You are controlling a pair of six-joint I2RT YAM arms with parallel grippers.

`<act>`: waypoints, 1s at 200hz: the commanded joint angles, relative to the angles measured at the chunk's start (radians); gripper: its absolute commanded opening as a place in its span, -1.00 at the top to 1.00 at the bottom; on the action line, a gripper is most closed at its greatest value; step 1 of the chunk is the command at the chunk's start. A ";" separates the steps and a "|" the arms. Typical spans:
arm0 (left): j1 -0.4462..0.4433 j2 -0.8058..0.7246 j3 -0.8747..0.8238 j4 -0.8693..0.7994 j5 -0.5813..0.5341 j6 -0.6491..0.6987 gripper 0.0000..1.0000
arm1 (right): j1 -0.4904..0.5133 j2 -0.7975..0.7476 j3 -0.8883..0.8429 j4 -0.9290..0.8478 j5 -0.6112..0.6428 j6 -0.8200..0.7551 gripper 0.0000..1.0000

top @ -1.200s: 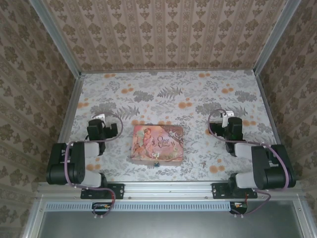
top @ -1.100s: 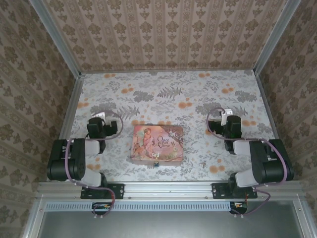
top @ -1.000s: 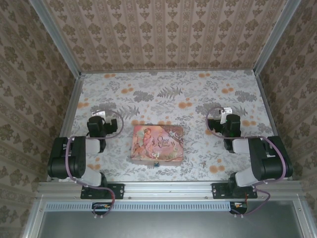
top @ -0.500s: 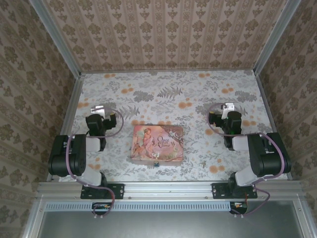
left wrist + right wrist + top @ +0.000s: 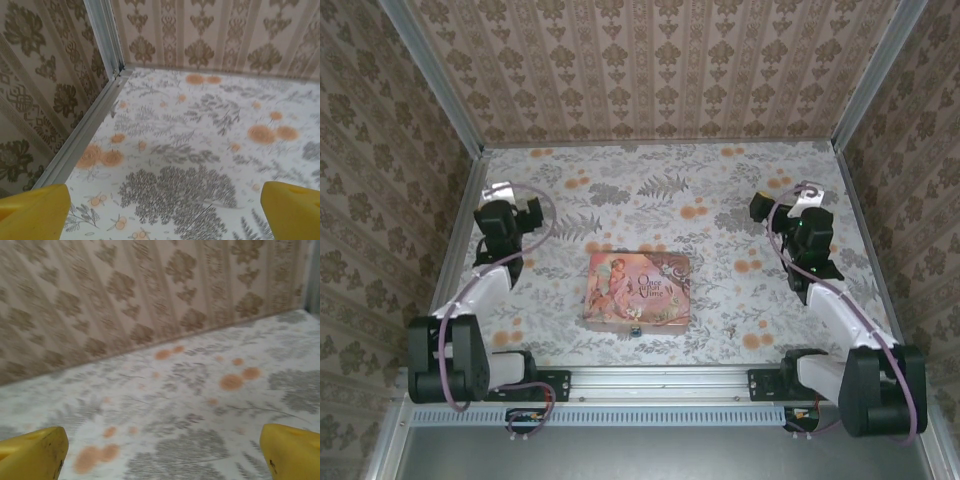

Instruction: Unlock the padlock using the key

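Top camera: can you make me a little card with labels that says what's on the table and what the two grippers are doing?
table: flowery pattern
tin: pink, lying flat, middle of the table towards the front
padlock: tiny, dark, at the tin's near edge
left gripper: open, empty, over the table's left side
right gripper: open, empty, over the table's right side
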 commanded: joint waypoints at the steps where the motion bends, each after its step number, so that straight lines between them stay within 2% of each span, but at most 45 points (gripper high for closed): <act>1: -0.031 -0.048 0.111 -0.362 -0.008 -0.182 -0.99 | -0.001 -0.025 0.016 -0.145 -0.250 0.195 -0.99; 14: -0.046 -0.066 0.167 -0.506 0.052 -0.267 -0.99 | 0.010 -0.030 0.021 -0.197 -0.348 0.273 -0.92; 33: -0.100 -0.086 0.212 -0.665 0.149 -0.337 -0.95 | 0.054 -0.041 0.030 -0.335 -0.417 0.323 -0.75; 44: -0.146 -0.108 0.212 -0.735 0.190 -0.344 -0.93 | 0.093 -0.065 0.024 -0.425 -0.411 0.339 -0.72; 68: -0.255 -0.191 0.167 -0.867 0.194 -0.363 -0.93 | 0.202 -0.142 -0.017 -0.545 -0.372 0.377 -0.63; 90: -0.293 -0.294 0.109 -0.970 0.232 -0.404 -0.92 | 0.309 -0.201 -0.057 -0.589 -0.336 0.438 -0.55; 140: -0.390 -0.468 -0.083 -0.929 0.442 -0.523 -0.84 | 0.519 -0.193 -0.123 -0.561 -0.222 0.562 -0.48; 171: -0.501 -0.452 -0.128 -0.865 0.431 -0.566 -0.84 | 0.611 -0.146 -0.130 -0.497 -0.163 0.607 -0.47; 200: -0.547 -0.420 -0.142 -0.819 0.417 -0.577 -0.84 | 0.663 -0.086 -0.124 -0.437 -0.151 0.639 -0.38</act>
